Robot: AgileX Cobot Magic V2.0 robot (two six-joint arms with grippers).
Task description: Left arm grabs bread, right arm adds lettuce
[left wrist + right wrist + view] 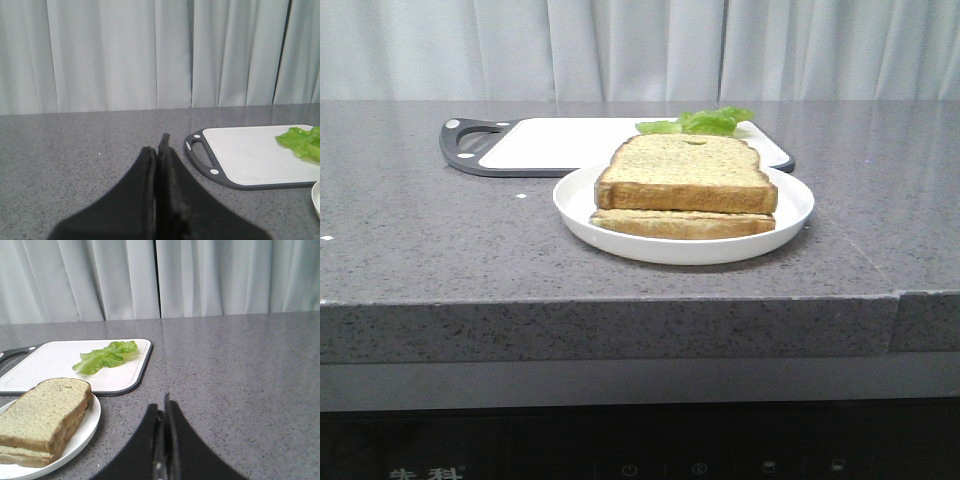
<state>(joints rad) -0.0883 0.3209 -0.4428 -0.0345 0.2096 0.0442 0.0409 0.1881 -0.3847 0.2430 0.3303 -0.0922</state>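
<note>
The bread (685, 172) covers most of the lower slice (682, 223). The lettuce (697, 122) peeks from behind it, and the plate (85, 432) runs off the right wrist view's edge.

Two pale Chinese characters, cut off and not fully legible, sit on the dark front panel (425, 472) below the tabletop's near-left edge; small control icons sit further right.

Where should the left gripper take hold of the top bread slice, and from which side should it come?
Probably by its two side crusts, from above. The bread lies flat on a second slice in the plate, so only the thin crust edges offer a grip. The left gripper is shut and must open wide first.
</note>
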